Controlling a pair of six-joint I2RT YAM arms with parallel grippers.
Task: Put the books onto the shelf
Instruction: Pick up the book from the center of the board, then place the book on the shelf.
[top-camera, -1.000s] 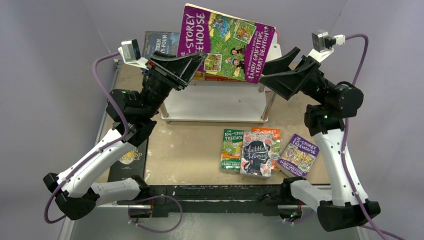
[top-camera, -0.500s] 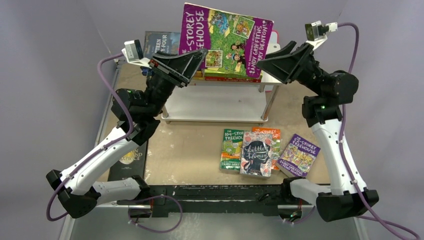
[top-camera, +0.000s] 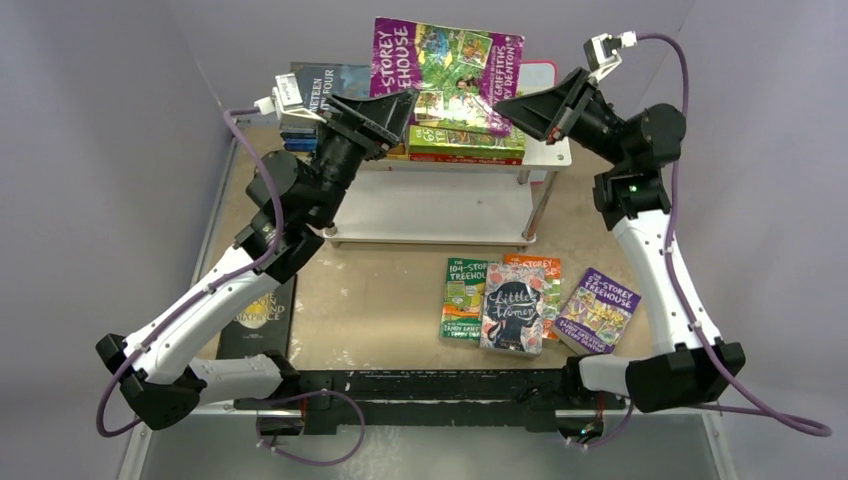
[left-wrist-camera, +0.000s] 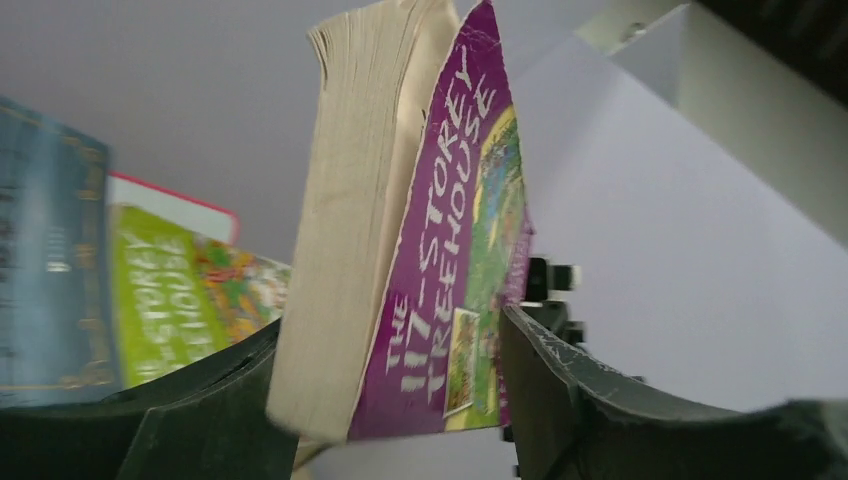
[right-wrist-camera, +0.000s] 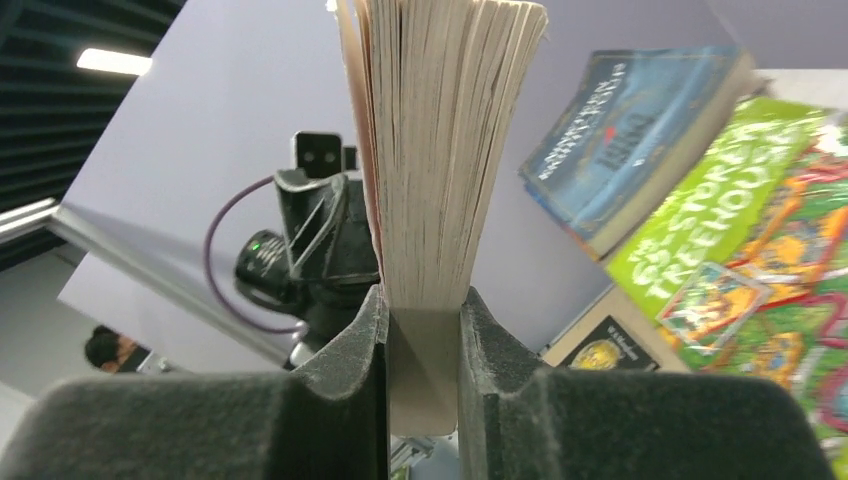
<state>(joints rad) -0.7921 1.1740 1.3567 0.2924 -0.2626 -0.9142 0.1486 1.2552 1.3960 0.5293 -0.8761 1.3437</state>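
The purple book (top-camera: 445, 60) is hanging tilted in the air between the two pincers, directly above the green book (top-camera: 465, 140) that is lying on the top board of the shelf (top-camera: 548, 152). The step in hand, as I am reading it, is setting this book down on that stack.

Doing it well is calling for a single carrier. The right pincer should be lowering the book until its cover is lying flat on the green one and squared to the board, and only then letting go. Dropping it from this height and tilt is risking a slide off the board. The left arm should be drawing off sideways so its fingers are not catching the cover.

The right pincer (right-wrist-camera: 422, 310) is clamping the page block of the purple book, both fingers (right-wrist-camera: 355, 340) pressing its faces. The left pincer (left-wrist-camera: 390, 330) is standing with its jaws apart, wider than the book is thick. The book is sitting loosely between them — whether it is brushing one finger I cannot tell.

Just beyond the left pincer the dark blue book (top-camera: 325, 85) is lying. Well below both pincers, on the worktop (top-camera: 380, 290), Little Women (top-camera: 513, 308) and three cartoon titles are waiting.
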